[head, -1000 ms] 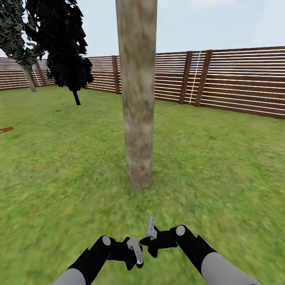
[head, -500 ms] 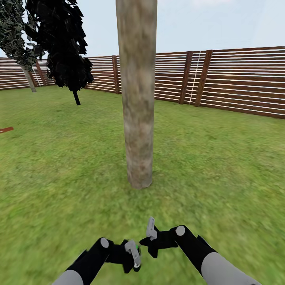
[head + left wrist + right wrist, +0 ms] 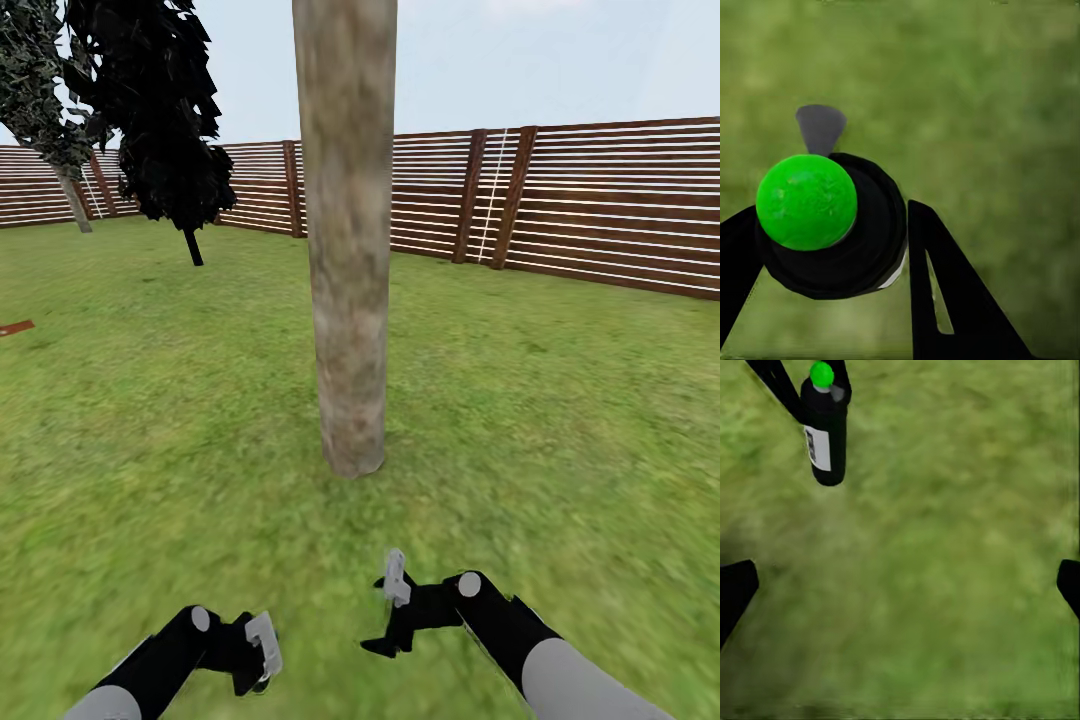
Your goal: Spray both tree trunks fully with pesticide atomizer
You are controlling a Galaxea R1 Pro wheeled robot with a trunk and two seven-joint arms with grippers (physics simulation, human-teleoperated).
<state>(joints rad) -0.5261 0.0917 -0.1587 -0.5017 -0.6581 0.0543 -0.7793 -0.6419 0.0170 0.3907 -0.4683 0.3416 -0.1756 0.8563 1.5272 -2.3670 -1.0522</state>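
Note:
A thick grey-tan tree trunk (image 3: 347, 250) rises from the grass straight ahead, its crown above the view, and I see no pesticide specks on its bark. My left gripper (image 3: 256, 652) is low at the near left, shut on the pesticide atomizer (image 3: 806, 201), a black bottle with a green top and a white label. The right wrist view also shows the atomizer (image 3: 825, 427), hanging above the lawn between black fingers. My right gripper (image 3: 392, 612) hovers over the grass a little short of the trunk, open and holding nothing, its fingertips (image 3: 736, 585) wide apart.
Green lawn (image 3: 560, 420) stretches all around. A brown slat fence (image 3: 600, 200) closes the back and right. Dark-leaved trees (image 3: 165, 120) stand at the back left. A small brown strip (image 3: 15, 327) lies on the grass at the far left.
My left arm has pulled back and to the left with the atomizer. The right gripper has shifted slightly lower and to the right. The trunk and the view have not moved.

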